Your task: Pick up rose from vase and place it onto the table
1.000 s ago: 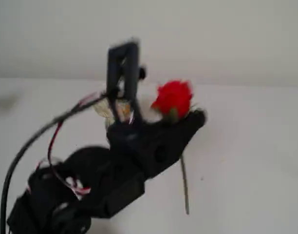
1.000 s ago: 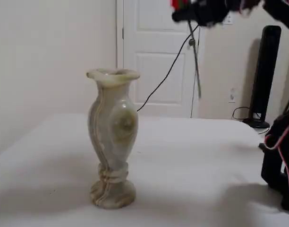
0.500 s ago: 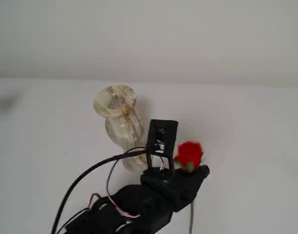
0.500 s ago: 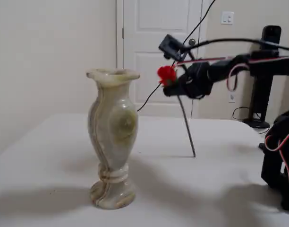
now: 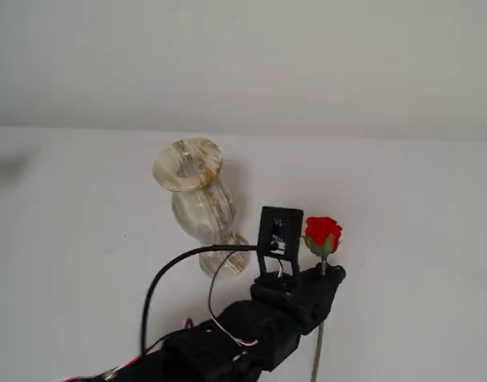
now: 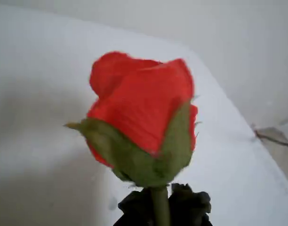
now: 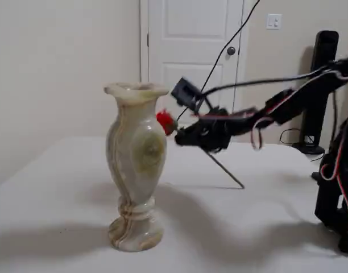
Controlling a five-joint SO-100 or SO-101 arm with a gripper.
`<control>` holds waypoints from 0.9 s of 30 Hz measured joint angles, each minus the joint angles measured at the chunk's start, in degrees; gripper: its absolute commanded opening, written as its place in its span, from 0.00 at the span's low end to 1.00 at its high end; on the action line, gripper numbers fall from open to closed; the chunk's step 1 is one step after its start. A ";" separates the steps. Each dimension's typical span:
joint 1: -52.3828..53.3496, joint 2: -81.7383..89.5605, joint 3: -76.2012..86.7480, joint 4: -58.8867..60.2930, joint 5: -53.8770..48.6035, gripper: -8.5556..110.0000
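Lowered over the last second from high above the vase to about the level of its upper body, carried by the pincer, and tilted from near upright to a marked slant in a fixed view. Clear of the vase mouth throughout, so extraction judged complete; only lay-down on the counter remained.

Closed on the rose stem just below the bud, as confirmed in the wrist view, where dark pincer tips flanked the stem at the bottom edge. Bud projected beyond the pincer toward the vase body, close beside it but apart. Stem trailed down and away toward the middle of the counter. Tip contact with the counter surface could not be determined.
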 measured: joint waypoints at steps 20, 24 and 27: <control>1.93 -35.42 -11.07 -28.56 -0.26 0.52; 2.29 -35.77 -12.83 -29.00 -0.62 0.56; 2.90 -35.86 -13.36 -29.09 -0.97 0.56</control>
